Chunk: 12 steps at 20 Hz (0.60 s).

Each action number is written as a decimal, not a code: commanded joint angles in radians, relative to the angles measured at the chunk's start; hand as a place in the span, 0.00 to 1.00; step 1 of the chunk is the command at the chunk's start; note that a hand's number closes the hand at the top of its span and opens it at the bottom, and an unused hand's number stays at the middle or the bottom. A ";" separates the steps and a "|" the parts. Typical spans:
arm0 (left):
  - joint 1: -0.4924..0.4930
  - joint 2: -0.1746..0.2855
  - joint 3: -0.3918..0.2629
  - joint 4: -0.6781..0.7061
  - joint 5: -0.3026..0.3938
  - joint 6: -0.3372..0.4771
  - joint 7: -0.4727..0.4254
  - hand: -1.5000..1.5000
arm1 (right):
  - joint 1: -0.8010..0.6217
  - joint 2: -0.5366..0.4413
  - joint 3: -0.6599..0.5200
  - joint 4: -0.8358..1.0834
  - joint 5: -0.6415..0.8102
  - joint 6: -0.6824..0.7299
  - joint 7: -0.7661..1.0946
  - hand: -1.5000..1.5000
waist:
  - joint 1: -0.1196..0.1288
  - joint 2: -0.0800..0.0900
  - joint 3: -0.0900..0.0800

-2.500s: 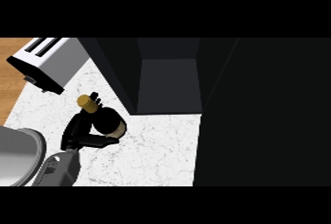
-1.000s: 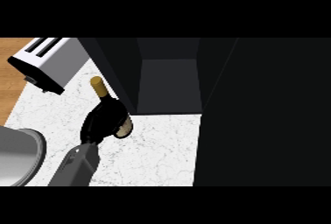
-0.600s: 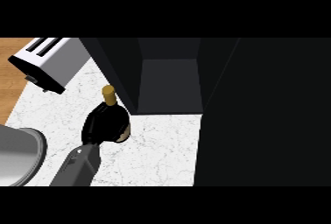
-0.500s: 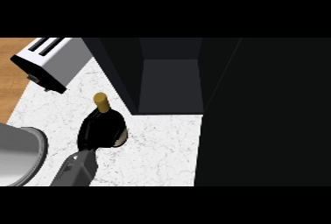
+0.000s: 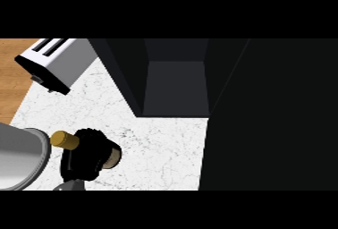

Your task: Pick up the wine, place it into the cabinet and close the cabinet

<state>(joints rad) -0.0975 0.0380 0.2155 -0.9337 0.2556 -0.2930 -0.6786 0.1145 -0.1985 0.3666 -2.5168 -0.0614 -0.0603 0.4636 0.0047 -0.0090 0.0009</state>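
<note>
— At lower left of the bench (image 5: pixel 165 147), what is recorded?
— One black hand, the left hand (image 5: pixel 84 159), entering from the lower edge. Its fingers (image 5: pixel 91 135) are curled round the wine bottle (image 5: pixel 65 139) and hide most of it.
— Bottle's attitude?
— Tipped over, the cork end pointing to the view's left, just beside a grey round vessel (image 5: pixel 20 156) at the left edge. Whether the bottle touches the bench cannot be told.
— Position against the cabinet (image 5: pixel 175 89)?
— Outside it. The cabinet stands open, dark inside, farther back and to the right, with bare marbled bench between.
— Anything else?
— A silver toaster (image 5: pixel 56 62) at upper left, apart from the hand.
</note>
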 commanded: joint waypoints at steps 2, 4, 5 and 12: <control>0.075 -0.036 -0.108 -0.230 0.049 0.047 0.061 1.00 | 0.079 -0.045 -0.051 -0.204 -0.070 0.025 0.059 0.00 | -0.009 0.000 0.001; 0.132 -0.037 -0.147 -0.318 0.051 0.034 0.140 1.00 | 0.056 -0.038 -0.060 -0.218 -0.092 0.020 0.077 0.00 | -0.004 0.000 0.001; 0.096 -0.037 -0.164 -0.348 0.065 0.093 0.190 1.00 | 0.065 -0.011 0.032 -0.215 -0.011 -0.002 0.076 0.00 | -0.010 -0.001 0.000; 0.139 -0.038 -0.342 -0.665 0.056 0.306 0.366 1.00 | 0.067 -0.025 -0.043 -0.196 -0.090 0.024 0.065 0.00 | -0.007 0.001 0.001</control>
<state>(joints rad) 0.0213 0.0024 -0.0607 -1.4300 0.3213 -0.0759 -0.4225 0.1318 -0.2039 0.3503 -2.5129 -0.0654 -0.0367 0.4429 -0.0038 -0.0080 0.0013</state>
